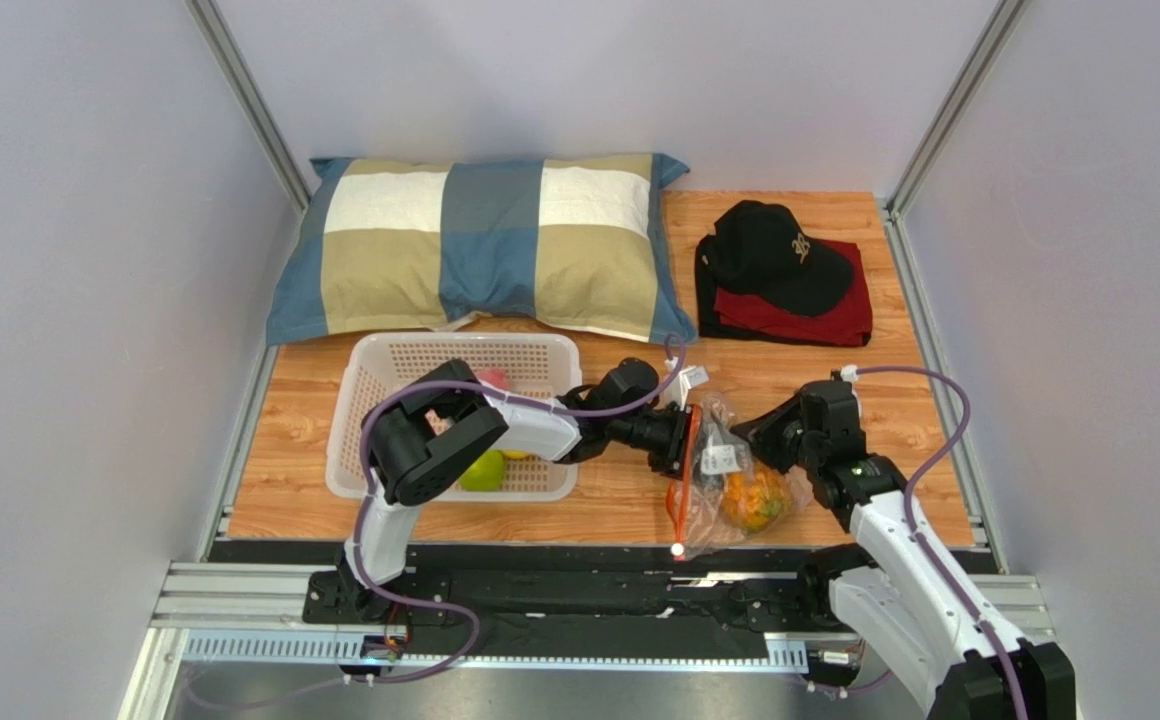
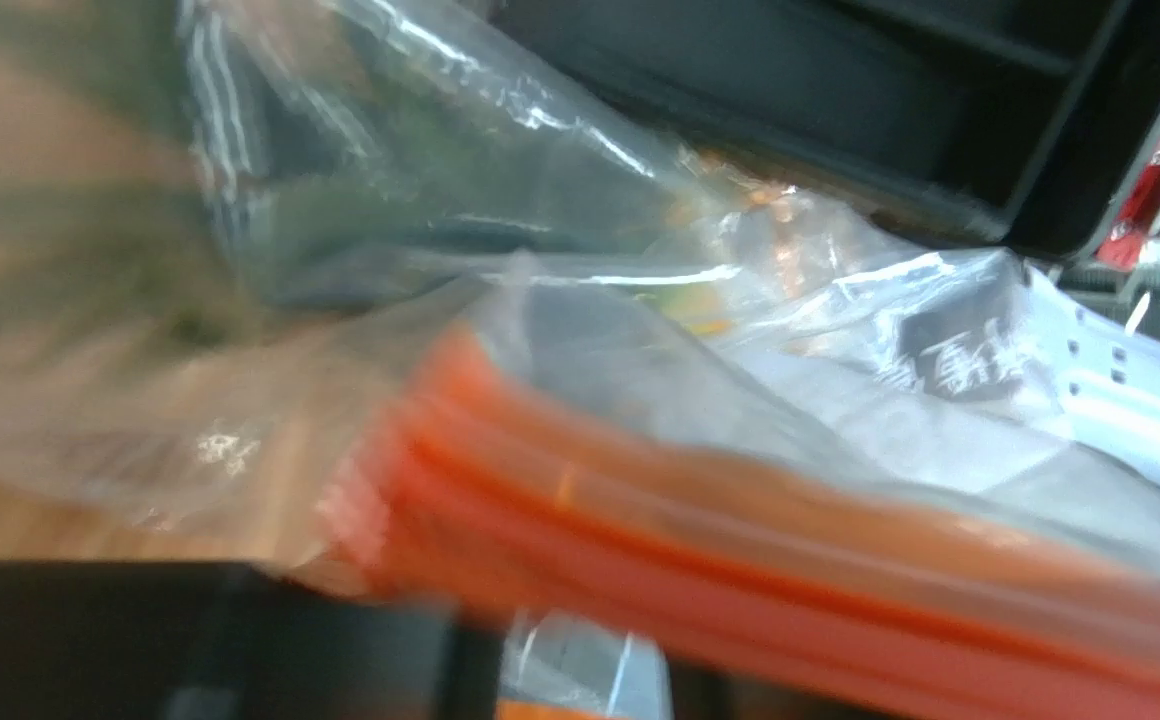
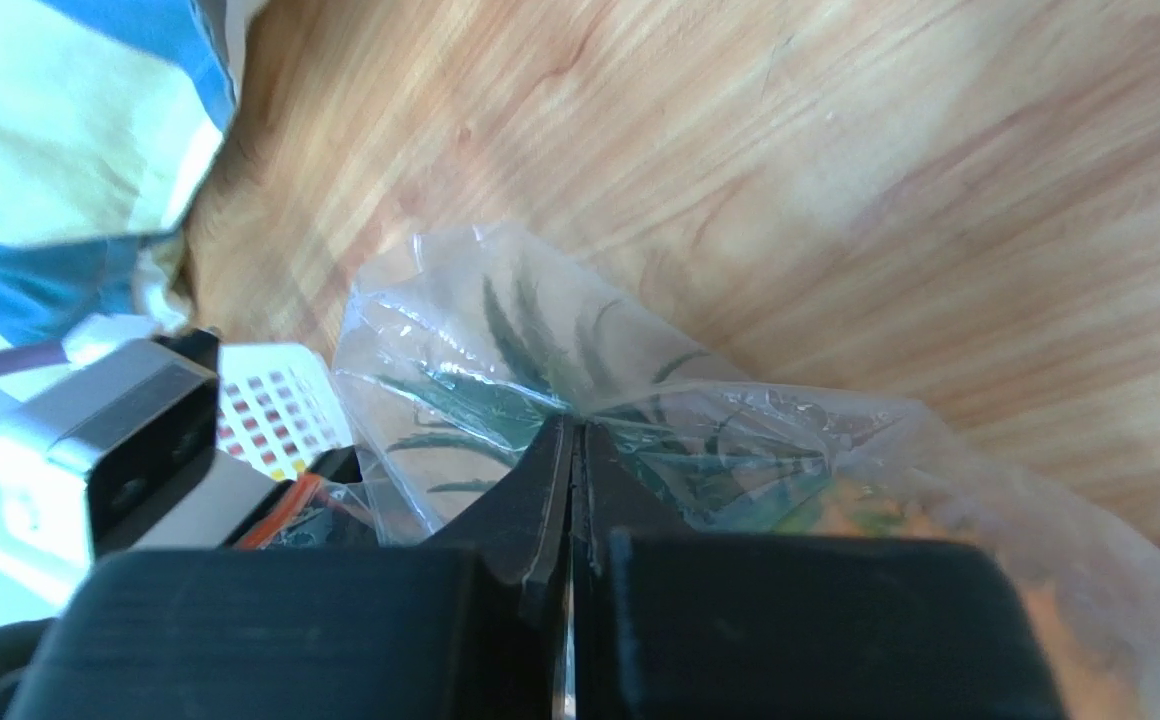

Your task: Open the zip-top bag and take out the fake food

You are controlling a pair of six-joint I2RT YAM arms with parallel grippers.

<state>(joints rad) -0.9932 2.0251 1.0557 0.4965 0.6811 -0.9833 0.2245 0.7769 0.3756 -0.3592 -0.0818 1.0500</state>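
white perforated plastic basket [image 1: 451,344] holds a green plastic apple [image 1: 484,471]. left end effector [image 1: 681,440] sits at the red-orange zip strip [image 2: 782,555] of the clear crinkly plastic zip-top bag [image 1: 721,477] on the table [image 1: 601,510]; its grip cannot be told. right end effector [image 3: 571,450], pressed together, pinches the bag's film. probably opening the mouth; next needs a firm hold on the strip, pulling apart.

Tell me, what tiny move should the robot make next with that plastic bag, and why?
Probably the left end effector should close on the orange strip of the bag, which lies right in front of it. The right end effector pinches the clear plastic, so a second hold would let the arms spread the mouth. An orange fruit is still inside.
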